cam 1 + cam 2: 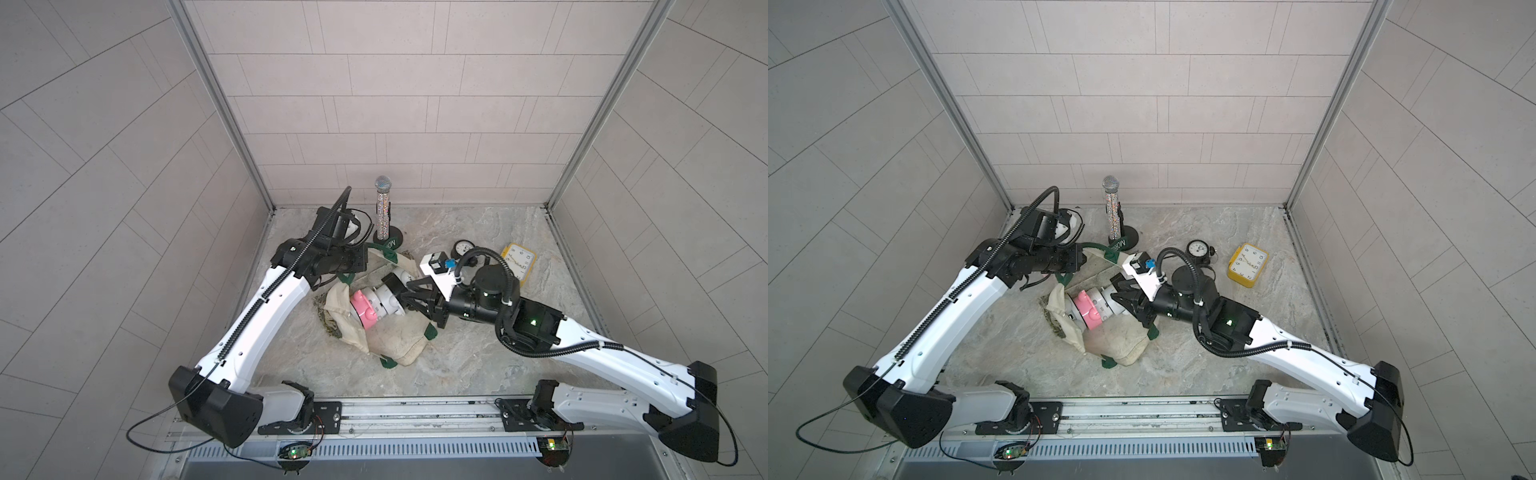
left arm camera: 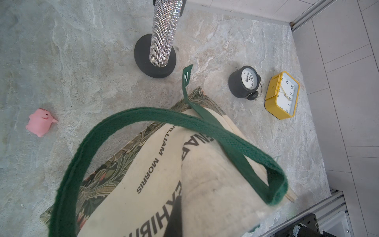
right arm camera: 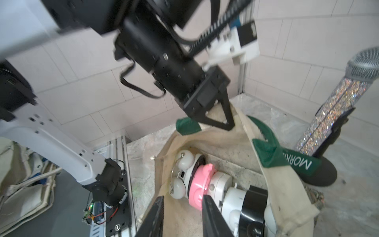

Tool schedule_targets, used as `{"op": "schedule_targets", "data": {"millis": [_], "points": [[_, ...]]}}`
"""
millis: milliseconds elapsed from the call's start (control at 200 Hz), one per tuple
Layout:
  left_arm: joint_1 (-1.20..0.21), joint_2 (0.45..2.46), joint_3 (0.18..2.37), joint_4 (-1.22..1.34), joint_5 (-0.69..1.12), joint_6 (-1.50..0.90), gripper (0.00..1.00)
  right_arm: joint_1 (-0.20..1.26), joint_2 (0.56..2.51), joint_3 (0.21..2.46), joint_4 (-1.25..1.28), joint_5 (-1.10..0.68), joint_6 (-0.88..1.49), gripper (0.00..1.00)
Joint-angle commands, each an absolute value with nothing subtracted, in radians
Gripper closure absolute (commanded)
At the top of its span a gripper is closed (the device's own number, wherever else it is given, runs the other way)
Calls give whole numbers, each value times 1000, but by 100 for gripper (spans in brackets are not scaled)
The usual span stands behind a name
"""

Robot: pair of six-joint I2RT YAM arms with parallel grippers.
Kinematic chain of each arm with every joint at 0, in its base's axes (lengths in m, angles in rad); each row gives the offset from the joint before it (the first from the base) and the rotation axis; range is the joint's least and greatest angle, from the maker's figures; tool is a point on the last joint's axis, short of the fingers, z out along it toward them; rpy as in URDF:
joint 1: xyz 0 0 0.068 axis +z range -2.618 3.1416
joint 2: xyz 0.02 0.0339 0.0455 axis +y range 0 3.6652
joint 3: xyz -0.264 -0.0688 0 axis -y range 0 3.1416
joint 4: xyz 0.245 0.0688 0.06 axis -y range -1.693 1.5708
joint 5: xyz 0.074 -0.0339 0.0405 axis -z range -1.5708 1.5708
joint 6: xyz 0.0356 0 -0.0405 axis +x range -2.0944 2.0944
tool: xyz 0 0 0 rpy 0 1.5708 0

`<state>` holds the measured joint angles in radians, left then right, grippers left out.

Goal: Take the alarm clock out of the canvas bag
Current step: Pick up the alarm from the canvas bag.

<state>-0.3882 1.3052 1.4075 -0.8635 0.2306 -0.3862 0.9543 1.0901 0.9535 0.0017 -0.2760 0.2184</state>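
1. Holding the canvas bag [image 3: 287,195] mouth open, my left gripper [image 3: 227,125] is clamped on its rim beside a green handle [image 3: 187,126].
2. My right gripper [image 3: 183,200] sits at the mouth, jaws apart, gripping nothing.
3. Inside, a row runs straight away from my right jaws: white alarm clock [image 1: 388,297] nearest, pink alarm clock [image 1: 362,313] deeper. I judge the right arm closer.
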Motion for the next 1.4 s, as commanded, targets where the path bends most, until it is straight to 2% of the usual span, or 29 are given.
{"op": "schedule_targets", "data": {"millis": [0,140,430,766,1396], "points": [[-379,1249,1428,-765,224,-400,100,1010,1135,908,66,-126,240,67],[-379,1250,1427,-767,229,-399,100,1081,1235,905,74,-2,269,71],[-378,1249,1427,-765,232,-396,100,1108,1432,975,48,115,348,71],[-377,1254,1431,-763,252,-398,100,1111,1564,1081,34,127,331,61],[-377,1248,1416,-752,265,-407,100,1109,1716,1198,0,142,324,64]]}}
